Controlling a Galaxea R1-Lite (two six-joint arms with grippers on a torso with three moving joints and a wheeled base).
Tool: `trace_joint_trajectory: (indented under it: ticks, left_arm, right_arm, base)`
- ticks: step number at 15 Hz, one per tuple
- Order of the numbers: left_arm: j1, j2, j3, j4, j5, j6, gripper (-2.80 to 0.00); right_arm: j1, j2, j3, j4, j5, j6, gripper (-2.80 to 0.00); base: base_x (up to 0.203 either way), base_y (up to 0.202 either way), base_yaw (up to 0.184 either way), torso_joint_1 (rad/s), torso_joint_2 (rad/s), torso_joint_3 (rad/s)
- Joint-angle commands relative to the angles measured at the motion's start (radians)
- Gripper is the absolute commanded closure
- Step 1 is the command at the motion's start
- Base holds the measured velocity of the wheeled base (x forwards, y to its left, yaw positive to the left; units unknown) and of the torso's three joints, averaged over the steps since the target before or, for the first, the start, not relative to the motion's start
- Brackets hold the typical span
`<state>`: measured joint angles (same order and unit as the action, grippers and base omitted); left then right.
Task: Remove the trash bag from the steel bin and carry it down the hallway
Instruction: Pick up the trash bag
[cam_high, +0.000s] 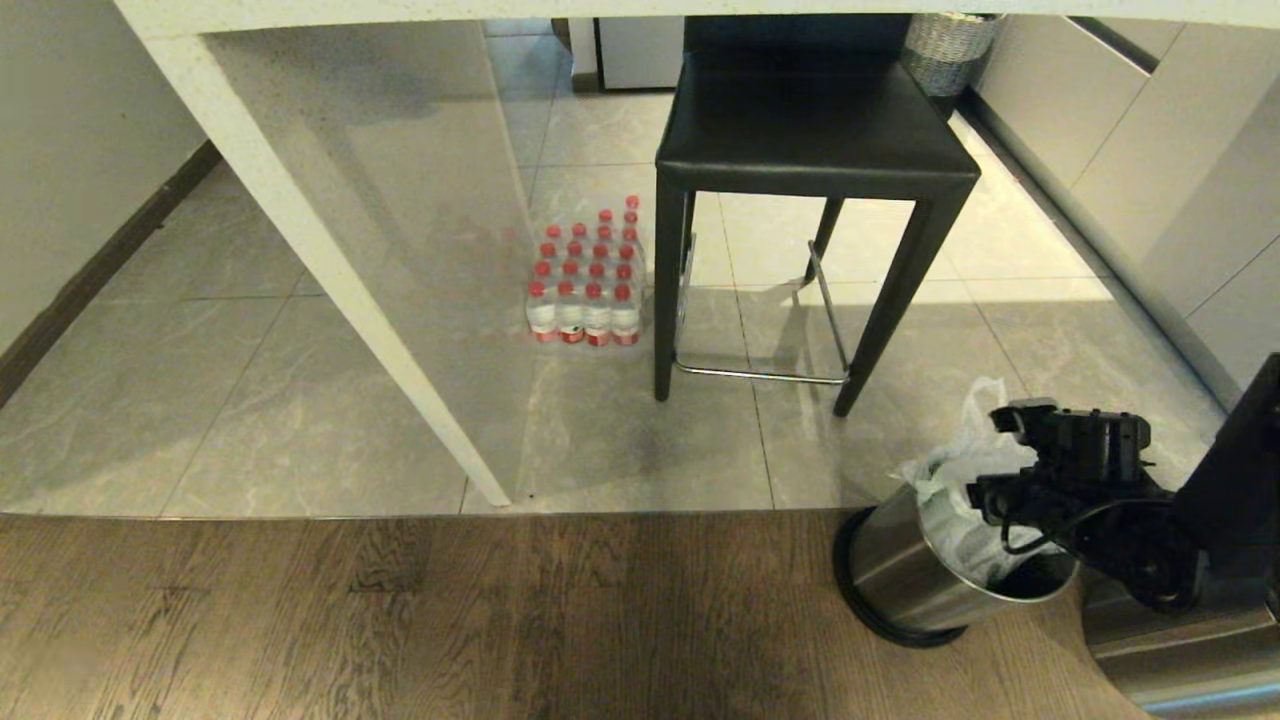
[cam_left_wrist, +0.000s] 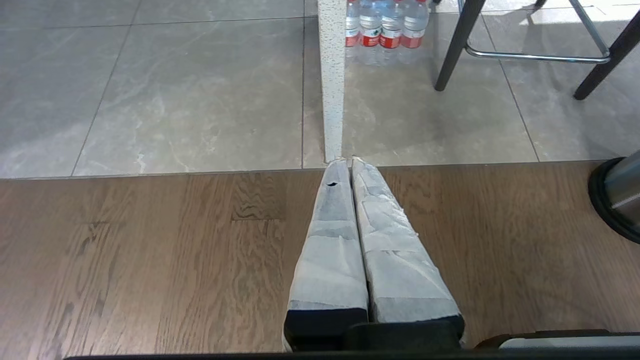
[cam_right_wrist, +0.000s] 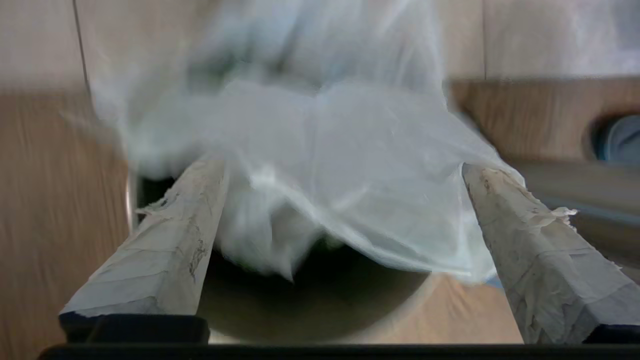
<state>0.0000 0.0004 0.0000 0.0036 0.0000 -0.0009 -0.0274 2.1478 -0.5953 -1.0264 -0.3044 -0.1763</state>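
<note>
Both taped fingers (cam_right_wrist: 165, 240) of the right pincer (cam_right_wrist: 345, 170) are spread wide, sitting right at the mouth of the small shiny brushed-steel bin (cam_high: 905, 575), which stands upright on the brown wood floor (cam_high: 400, 620). Thin crinkly translucent-white trash bag (cam_right_wrist: 350, 170) is still in the bin, bunched up between the fingers, not clamped. Left pincer (cam_left_wrist: 352, 162) hangs low over the wood floor, fingers pressed together on nothing.

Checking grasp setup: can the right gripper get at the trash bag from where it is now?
Probably yes. The right gripper is open at the steel bin mouth, with the trash bag bunched between its fingers and nothing in between.
</note>
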Motion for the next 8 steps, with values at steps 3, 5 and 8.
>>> trace_joint_trajectory:
  ticks: [3, 5, 8]
  left_arm:
    - [0.0, 0.0, 0.0, -0.001, 0.0, -0.001, 0.0]
    - [0.0, 0.0, 0.0, -0.001, 0.0, -0.001, 0.0]
    - [0.0, 0.0, 0.0, -0.001, 0.0, -0.001, 0.0]
  right_arm:
    - [0.003, -0.079, 0.116, 0.051, 0.098, -0.086, -2.8]
    - [0.001, -0.111, 0.14, 0.081, 0.123, -0.095, -2.8]
    - [0.001, -0.146, 0.17, 0.117, 0.128, -0.097, -2.8]
  base:
    - [0.0, 0.0, 0.0, 0.0, 0.0, 0.0]
    - [0.0, 0.0, 0.0, 0.0, 0.0, 0.0]
    - [0.0, 0.0, 0.0, 0.0, 0.0, 0.0]
